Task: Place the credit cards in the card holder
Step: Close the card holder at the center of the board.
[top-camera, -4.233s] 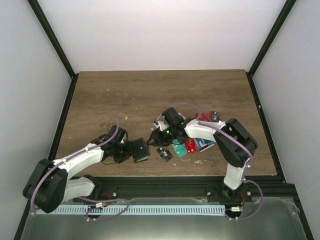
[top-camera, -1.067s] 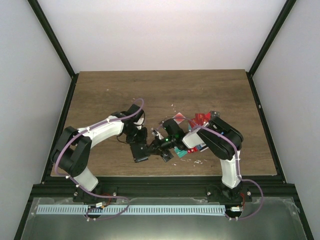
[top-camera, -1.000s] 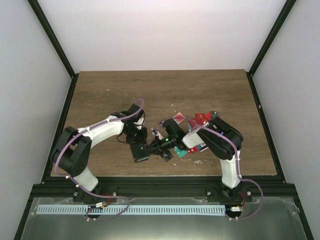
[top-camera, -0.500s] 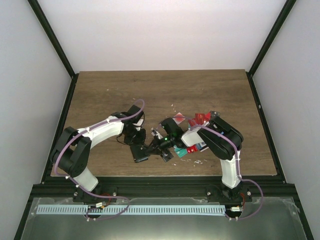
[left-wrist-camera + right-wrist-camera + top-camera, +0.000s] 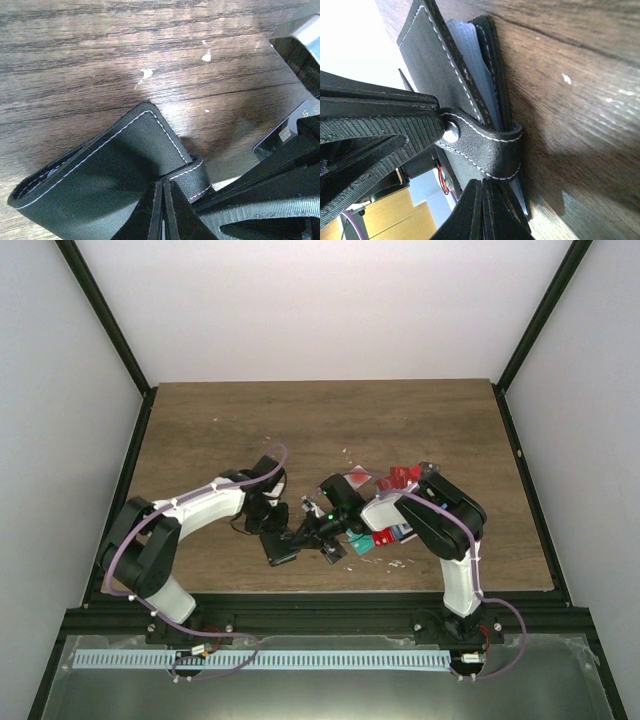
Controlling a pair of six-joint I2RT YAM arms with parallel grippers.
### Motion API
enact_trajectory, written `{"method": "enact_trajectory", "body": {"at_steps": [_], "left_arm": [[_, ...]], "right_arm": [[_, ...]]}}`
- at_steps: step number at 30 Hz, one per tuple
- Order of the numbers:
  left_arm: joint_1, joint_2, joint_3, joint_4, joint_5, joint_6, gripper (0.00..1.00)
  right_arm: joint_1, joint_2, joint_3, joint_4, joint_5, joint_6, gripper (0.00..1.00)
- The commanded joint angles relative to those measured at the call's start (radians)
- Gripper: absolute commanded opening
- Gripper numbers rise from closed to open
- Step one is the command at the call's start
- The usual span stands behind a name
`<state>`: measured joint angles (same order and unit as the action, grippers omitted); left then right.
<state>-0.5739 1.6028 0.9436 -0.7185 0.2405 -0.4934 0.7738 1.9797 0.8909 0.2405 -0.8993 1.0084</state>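
Note:
The card holder (image 5: pixel 282 546) is a black wallet with white stitching, lying on the wooden table near its front edge. Its snap tab (image 5: pixel 485 145) is fastened, and light blue-grey inside shows between the covers. It also fills the lower left of the left wrist view (image 5: pixel 95 185). My left gripper (image 5: pixel 163 186) is shut, its tips touching the cover beside the tab. My right gripper (image 5: pixel 483 186) is shut too, tips against the holder just under the tab. The credit cards (image 5: pixel 398 478), red, teal and white, lie scattered under and behind the right arm.
The two grippers meet tip to tip over the holder (image 5: pixel 300 532). The right gripper's fingers (image 5: pixel 280 200) fill the right of the left wrist view. Small white specks (image 5: pixel 145 74) dot the table. Black frame posts and white walls enclose the table.

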Motion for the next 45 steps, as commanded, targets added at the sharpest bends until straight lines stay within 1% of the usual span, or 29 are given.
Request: {"method": "enact_trajectory", "body": {"at_steps": [1,7,14,25,36,45], "left_arm": [[0.003,-0.023,-0.033,-0.027,-0.027,0.004,0.04],[0.001,-0.021,-0.045,-0.027,-0.032,0.004,0.04],[0.0,-0.055,-0.079,-0.029,-0.034,-0.011,0.04],[-0.003,-0.067,-0.103,-0.034,-0.077,-0.015,0.04],[-0.04,-0.059,-0.131,-0.056,-0.177,-0.032,0.04],[-0.083,-0.015,-0.142,-0.086,-0.257,-0.073,0.04]], "right_arm": [[-0.003,0.056,-0.01,-0.158,0.141,-0.013,0.01],[-0.003,0.063,0.001,-0.165,0.144,-0.013,0.01],[-0.004,0.064,0.012,-0.183,0.159,-0.014,0.01],[-0.001,0.069,0.023,-0.209,0.176,-0.013,0.01],[-0.002,0.07,0.023,-0.222,0.183,-0.016,0.01],[-0.003,0.063,0.022,-0.228,0.184,-0.018,0.01]]}}
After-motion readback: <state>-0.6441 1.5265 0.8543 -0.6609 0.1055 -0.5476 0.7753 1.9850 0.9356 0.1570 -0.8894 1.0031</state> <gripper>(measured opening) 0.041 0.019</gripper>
